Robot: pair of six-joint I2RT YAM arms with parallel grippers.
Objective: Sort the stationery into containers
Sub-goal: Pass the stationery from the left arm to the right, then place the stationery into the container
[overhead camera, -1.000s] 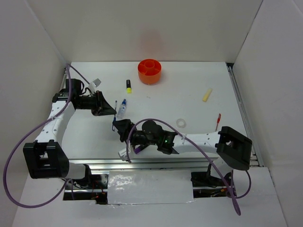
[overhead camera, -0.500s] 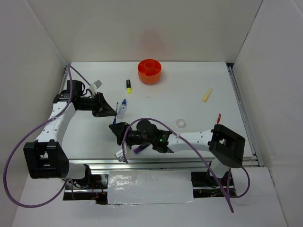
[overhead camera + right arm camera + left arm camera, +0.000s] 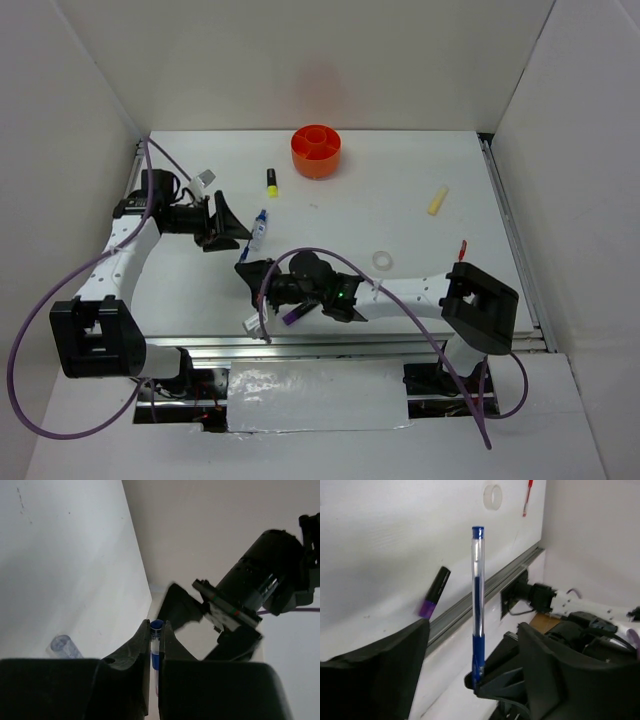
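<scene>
The blue pen (image 3: 478,595) stands between the two grippers, above the table's near left part. My right gripper (image 3: 157,625) is shut on its blue end (image 3: 156,630). My left gripper (image 3: 472,627) is open, its fingers (image 3: 385,665) wide on both sides of the pen and apart from it. From above, the left gripper (image 3: 232,228) faces the right gripper (image 3: 248,268). A clear blue-capped bottle (image 3: 259,230) lies just beside them. The orange organiser (image 3: 316,150) stands at the far middle. A yellow highlighter (image 3: 272,180) lies to its near left.
A pale yellow stick (image 3: 437,200) lies at the right, a clear tape ring (image 3: 382,261) in the middle and a red pen (image 3: 461,255) near the right edge. A purple highlighter (image 3: 293,316) lies under the right arm by the front rail (image 3: 470,607).
My right gripper has shut on the blue pen, and my left gripper has opened off it. The right arm shifted a little to the left.
</scene>
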